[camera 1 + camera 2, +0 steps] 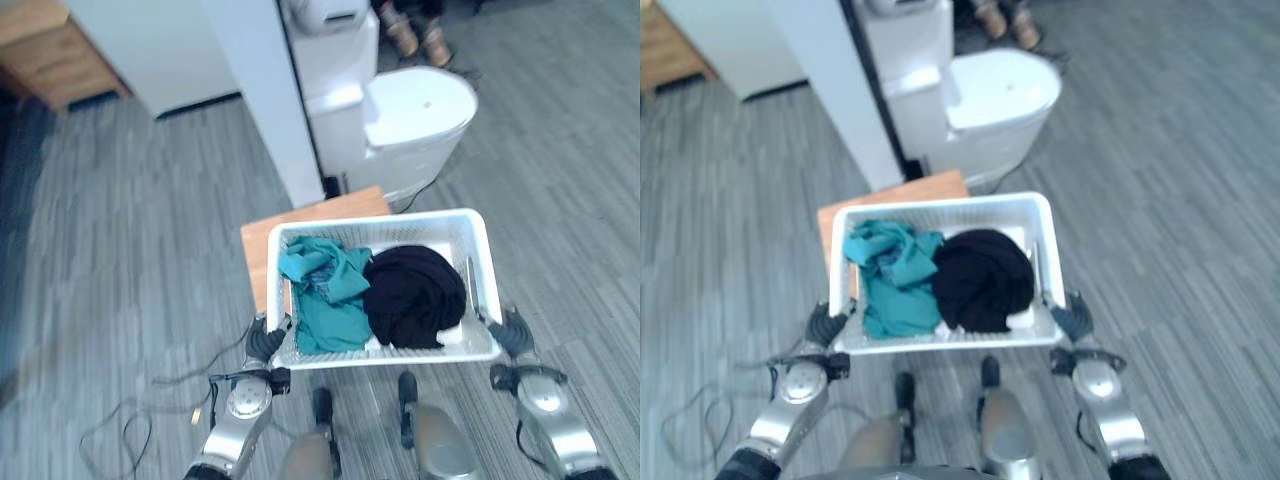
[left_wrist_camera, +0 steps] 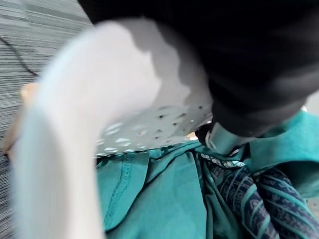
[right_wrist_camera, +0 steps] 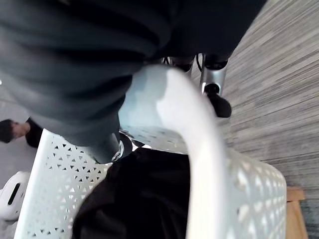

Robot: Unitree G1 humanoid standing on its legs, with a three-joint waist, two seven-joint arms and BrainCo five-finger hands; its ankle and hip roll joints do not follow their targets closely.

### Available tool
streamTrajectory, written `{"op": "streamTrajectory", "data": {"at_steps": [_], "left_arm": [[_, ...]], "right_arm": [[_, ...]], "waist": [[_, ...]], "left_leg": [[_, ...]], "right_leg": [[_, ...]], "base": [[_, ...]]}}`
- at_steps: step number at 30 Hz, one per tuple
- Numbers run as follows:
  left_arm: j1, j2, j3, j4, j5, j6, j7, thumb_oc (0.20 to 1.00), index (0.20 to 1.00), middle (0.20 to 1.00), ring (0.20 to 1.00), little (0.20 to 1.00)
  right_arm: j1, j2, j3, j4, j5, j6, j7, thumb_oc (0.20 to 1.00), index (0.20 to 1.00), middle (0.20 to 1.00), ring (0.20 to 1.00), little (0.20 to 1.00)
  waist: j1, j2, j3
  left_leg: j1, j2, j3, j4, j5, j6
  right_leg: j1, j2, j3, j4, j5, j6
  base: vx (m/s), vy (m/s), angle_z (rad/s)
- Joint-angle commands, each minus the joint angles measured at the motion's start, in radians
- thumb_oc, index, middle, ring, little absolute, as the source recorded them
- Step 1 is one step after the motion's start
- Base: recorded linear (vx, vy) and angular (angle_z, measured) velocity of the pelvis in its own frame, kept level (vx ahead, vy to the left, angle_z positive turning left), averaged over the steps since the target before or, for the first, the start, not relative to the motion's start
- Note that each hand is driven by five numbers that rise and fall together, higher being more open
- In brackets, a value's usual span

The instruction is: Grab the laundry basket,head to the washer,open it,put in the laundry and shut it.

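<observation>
1. Your left hand sits at the near-left corner of the laundry basket. Its wrist view puts the white rim right against the dark cover, and the fingers are closed on the rim.
2. The basket lies between your two hands, its long axis running left to right. Its far-left part overlaps a small wooden stand; whether it rests there or is lifted clear, you cannot tell. Inside it, the teal garment lies left and the black garment right.
3. Your right hand mirrors the left at the near-right corner, against the rim, its fingers equally closed.
4. The white object ahead stands beyond the basket's far edge, slightly right, and I judge you carry forward with both hands level.
</observation>
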Motion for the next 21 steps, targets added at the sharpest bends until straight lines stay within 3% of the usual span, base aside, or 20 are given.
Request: {"op": "streamTrajectory", "data": {"at_steps": [1, 5, 6, 7, 9, 12, 13, 14, 16, 18, 21], "left_arm": [[-0.034, 0.046, 0.038, -0.107, -0.024, -0.1, -0.129, 0.2, 0.2, 0.2, 0.2, 0.2], [-0.077, 0.064, 0.023, -0.124, -0.009, -0.111, -0.117, 0.2, 0.2, 0.2, 0.2, 0.2], [-0.094, 0.069, 0.02, -0.127, -0.012, -0.114, -0.112, 0.2, 0.2, 0.2, 0.2, 0.2], [-0.101, 0.073, 0.019, -0.131, -0.012, -0.117, -0.109, 0.2, 0.2, 0.2, 0.2, 0.2], [-0.114, 0.076, 0.009, -0.143, -0.004, -0.115, -0.11, 0.2, 0.2, 0.2, 0.2, 0.2], [-0.101, 0.076, 0.027, -0.164, -0.01, -0.118, -0.105, 0.2, 0.2, 0.2, 0.2, 0.2], [-0.09, 0.076, 0.03, -0.166, -0.009, -0.116, -0.11, 0.2, 0.2, 0.2, 0.2, 0.2], [-0.081, 0.073, 0.027, -0.163, -0.008, -0.112, -0.118, 0.2, 0.2, 0.2, 0.2, 0.2], [-0.067, 0.065, 0.027, -0.148, -0.002, -0.107, -0.13, 0.2, 0.2, 0.2, 0.2, 0.2], [-0.062, 0.059, 0.018, -0.143, -0.005, -0.108, -0.139, 0.2, 0.2, 0.2, 0.2, 0.2], [-0.072, 0.04, -0.009, -0.14, -0.021, -0.112, -0.13, 0.2, 0.2, 0.2, 0.2, 0.2]], "right_arm": [[-0.087, 0.026, -0.026, -0.097, 0.096, -0.13, 0.106, 0.2, 0.2, 0.2, 0.2, 0.2], [-0.112, 0.052, -0.018, -0.141, 0.094, -0.142, 0.091, 0.2, 0.2, 0.2, 0.2, 0.2], [-0.122, 0.057, -0.012, -0.149, 0.093, -0.145, 0.086, 0.2, 0.2, 0.2, 0.2, 0.2], [-0.124, 0.059, -0.005, -0.155, 0.092, -0.148, 0.083, 0.2, 0.2, 0.2, 0.2, 0.2], [-0.122, 0.061, 0.002, -0.168, 0.085, -0.152, 0.076, 0.2, 0.2, 0.2, 0.2, 0.2], [-0.134, 0.062, 0.028, -0.168, 0.085, -0.155, 0.077, 0.2, 0.2, 0.2, 0.2, 0.2], [-0.136, 0.064, 0.034, -0.17, 0.083, -0.154, 0.081, 0.2, 0.2, 0.2, 0.2, 0.2], [-0.133, 0.064, 0.039, -0.174, 0.083, -0.152, 0.087, 0.2, 0.2, 0.2, 0.2, 0.2], [-0.108, 0.066, 0.037, -0.178, 0.092, -0.149, 0.094, 0.2, 0.2, 0.2, 0.2, 0.2], [-0.1, 0.055, 0.036, -0.182, 0.103, -0.148, 0.096, 0.2, 0.2, 0.2, 0.2, 0.2], [-0.124, 0.017, 0.051, -0.179, 0.122, -0.155, 0.09, 0.2, 0.2, 0.2, 0.2, 0.2]], "waist": [[-0.014, -0.046, -0.069], [-0.048, -0.059, -0.044], [-0.047, -0.061, -0.033], [-0.043, -0.06, -0.029], [-0.035, -0.05, -0.031], [0.006, -0.044, -0.042], [0.012, -0.046, -0.05], [0.007, -0.049, -0.057], [-0.012, -0.052, -0.07], [-0.026, -0.05, -0.072], [-0.012, -0.04, -0.043]], "left_leg": [[0.038, -0.056, 0.029, 0.062, -0.159, 0.025], [0.035, -0.059, 0.159, 0.051, -0.167, 0.047], [0.036, -0.053, 0.2, 0.055, -0.172, 0.05], [0.04, -0.047, 0.23, 0.056, -0.177, 0.049], [0.072, -0.024, 0.299, 0.068, -0.212, 0.042], [0.089, 0.01, 0.42, 0.095, -0.217, 0.037], [0.096, 0.017, 0.461, 0.098, -0.219, 0.037], [0.109, 0.021, 0.495, 0.097, -0.219, 0.037], [0.137, 0.027, 0.525, 0.12, -0.241, 0.036], [0.128, 0.061, 0.538, 0.244, -0.272, 0.029], [0.056, 0.135, 0.448, 0.485, -0.209, -0.022]], "right_leg": [[0.061, 0.009, 0.061, -0.154, 0.018, 0.057], [-0.039, 0.02, 0.135, -0.103, 0.059, 0.1], [-0.061, 0.014, 0.106, -0.084, 0.057, 0.105], [-0.063, -0.001, 0.057, -0.079, 0.051, 0.103], [-0.052, -0.052, -0.128, -0.059, 0.008, 0.094], [-0.036, -0.145, -0.428, -0.002, -0.023, 0.065], [-0.021, -0.166, -0.491, 0.008, -0.027, 0.058], [-0.014, -0.166, -0.498, 0.007, -0.025, 0.054], [-0.033, -0.146, -0.429, 0.007, -0.03, 0.057], [-0.012, -0.118, -0.388, -0.031, -0.04, 0.042], [0.038, -0.049, -0.328, -0.066, -0.076, 0.001]], "base": [[-0.14, 0.183, -1.05], [-0.17, 0.132, -1.26], [-0.17, 0.062, -0.95], [-0.11, 0.024, -1.24], [0.04, 0.021, -1.85], [-0.01, -0.065, -1.42], [0.01, -0.088, -2.23], [0.09, -0.096, -2.19], [0.22, -0.18, -1.36], [0.25, -0.237, -1.04], [0.25, -0.199, -1.12]]}}
